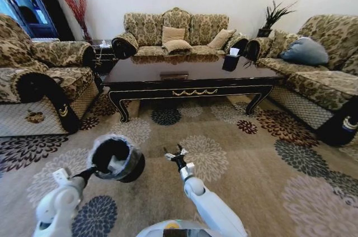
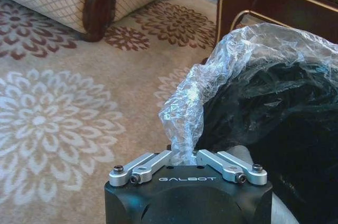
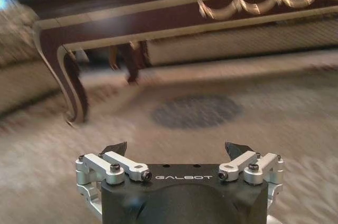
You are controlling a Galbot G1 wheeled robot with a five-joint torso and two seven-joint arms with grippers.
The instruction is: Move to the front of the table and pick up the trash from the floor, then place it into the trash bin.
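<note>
Low in the centre-left of the head view, the left gripper (image 1: 89, 173) is clenched on the translucent liner at the rim of the trash bin (image 1: 117, 160), which it holds up over the flowered carpet (image 1: 246, 164) just ahead of the robot. From the left wrist view, a bunched fold of the liner (image 2: 186, 123) runs straight down between the fingers, so that pincer grips the bin's lined rim. A white scrap (image 1: 113, 164) lies inside the bin; whether it is trash I cannot tell. Just right of centre, the right gripper (image 1: 177, 153) hangs over the carpet with its fingers spread and nothing between them; in its own view the dark fingertips (image 3: 114, 148) stand wide apart, facing the table (image 3: 174, 7). That table (image 1: 190, 77) fills the middle of the head view, with a small black box (image 1: 230, 61) on its far right corner. No loose litter is plain on the floor ahead, so the pickup target is uncertain.

The risks, as I judge them: a grip on the rim alone could let the light bin tip, since thin plastic stretches and slips. A drive forward with the bin held could also swing it.
</note>
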